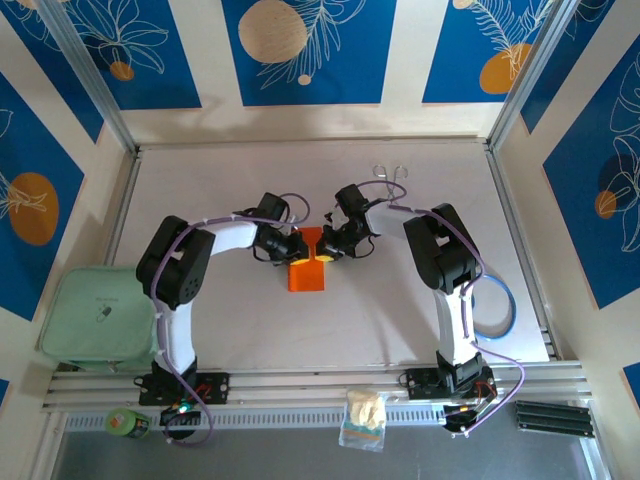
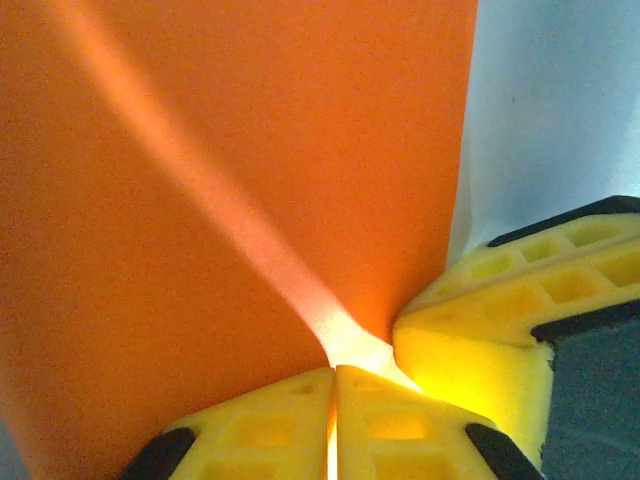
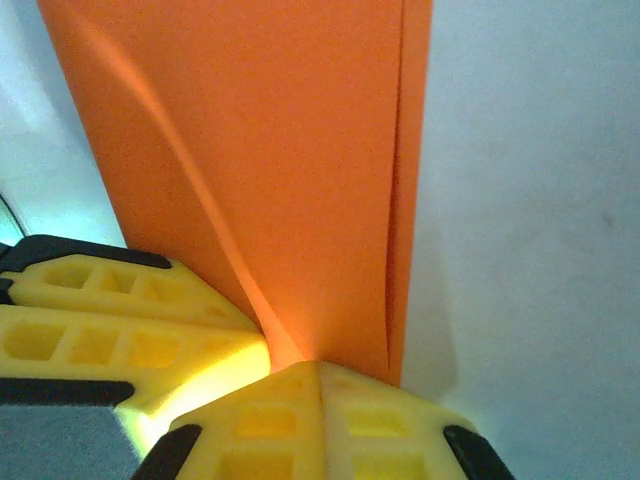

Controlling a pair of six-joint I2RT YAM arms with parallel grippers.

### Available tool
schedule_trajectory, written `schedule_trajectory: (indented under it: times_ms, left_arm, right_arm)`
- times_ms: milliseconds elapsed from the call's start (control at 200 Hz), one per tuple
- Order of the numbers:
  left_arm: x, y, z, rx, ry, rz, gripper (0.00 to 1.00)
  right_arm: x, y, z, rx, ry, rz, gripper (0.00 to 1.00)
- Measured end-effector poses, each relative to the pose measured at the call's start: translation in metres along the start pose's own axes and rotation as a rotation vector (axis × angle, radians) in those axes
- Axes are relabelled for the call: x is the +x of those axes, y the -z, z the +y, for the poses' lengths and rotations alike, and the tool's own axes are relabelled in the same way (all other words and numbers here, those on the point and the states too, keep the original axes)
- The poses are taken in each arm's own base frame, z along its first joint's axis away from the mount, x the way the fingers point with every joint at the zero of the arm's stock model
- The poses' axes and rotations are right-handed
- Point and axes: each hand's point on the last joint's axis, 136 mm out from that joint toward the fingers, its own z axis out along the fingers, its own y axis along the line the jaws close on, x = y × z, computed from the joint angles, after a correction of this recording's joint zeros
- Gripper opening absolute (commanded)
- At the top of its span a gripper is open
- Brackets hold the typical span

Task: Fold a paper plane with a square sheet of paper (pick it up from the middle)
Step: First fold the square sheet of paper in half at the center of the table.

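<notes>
Left fingers [image 2: 260, 430] and right fingers [image 3: 380, 420] pinched shut, side by side, on paper's [image 1: 307, 274] middle; open white table [image 1: 400, 320] around.

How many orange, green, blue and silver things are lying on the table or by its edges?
Orange: 1, the sheet of paper
Green: 2, the pale box and the small round thing
Blue: 1, the ring
Silver: 1, the tongs
Total: 5
</notes>
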Motion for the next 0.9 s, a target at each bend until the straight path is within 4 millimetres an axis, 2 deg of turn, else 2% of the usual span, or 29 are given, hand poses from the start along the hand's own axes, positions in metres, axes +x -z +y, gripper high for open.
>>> schedule_trajectory:
  times_ms: [120, 400, 565, 660, 770, 895]
  left_arm:
    - [0.001, 0.005, 0.005, 0.025, -0.008, -0.013, 0.14]
    - [0.004, 0.029, 0.035, 0.016, 0.04, -0.046, 0.14]
    - [0.007, 0.038, 0.04, 0.009, 0.055, -0.06, 0.14]
    - [0.01, 0.044, 0.036, 0.017, 0.078, -0.07, 0.14]
    - [0.008, 0.047, 0.02, 0.046, 0.075, -0.096, 0.14]
    - [0.013, 0.038, 0.003, 0.065, 0.063, -0.083, 0.13]
  right_arm:
    - [0.0, 0.0, -0.001, 0.007, -0.008, 0.007, 0.03]
    - [0.0, 0.0, -0.002, 0.029, -0.015, 0.023, 0.03]
    - [0.0, 0.0, -0.002, 0.04, -0.012, 0.025, 0.03]
    - [0.0, 0.0, -0.002, 0.044, -0.011, 0.027, 0.03]
    - [0.0, 0.0, -0.002, 0.044, -0.011, 0.027, 0.03]
    - [0.0, -0.001, -0.003, 0.046, -0.016, 0.033, 0.03]
